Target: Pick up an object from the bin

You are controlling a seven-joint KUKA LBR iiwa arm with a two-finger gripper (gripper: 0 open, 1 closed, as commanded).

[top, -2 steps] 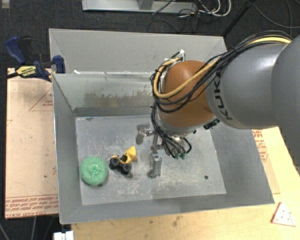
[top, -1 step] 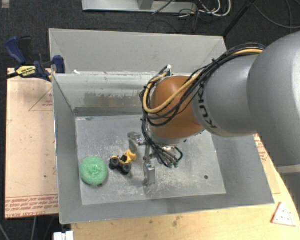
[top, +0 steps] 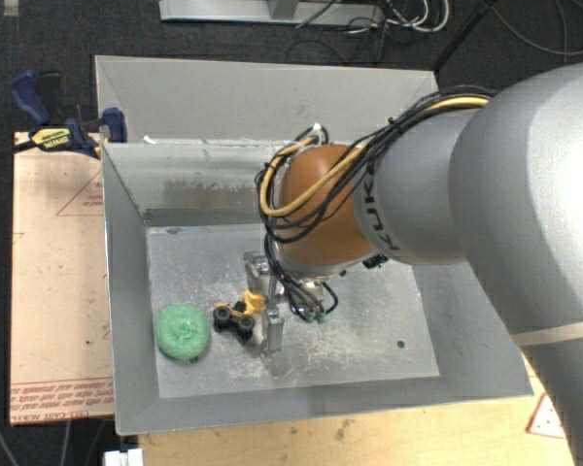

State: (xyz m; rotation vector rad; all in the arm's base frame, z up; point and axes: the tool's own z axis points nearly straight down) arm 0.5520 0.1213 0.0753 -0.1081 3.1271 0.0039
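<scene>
Your gripper (top: 269,316) sits low in the bin (top: 369,352), just right of the yellow-black toy (top: 235,316) at front left (open or closed, I cannot tell). Centre on the toy before lifting, clear of the green ball (top: 183,332).

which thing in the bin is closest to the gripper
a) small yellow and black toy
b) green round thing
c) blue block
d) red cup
a, the small yellow and black toy lies right beside the gripper, while the green round thing sits farther off.
</scene>
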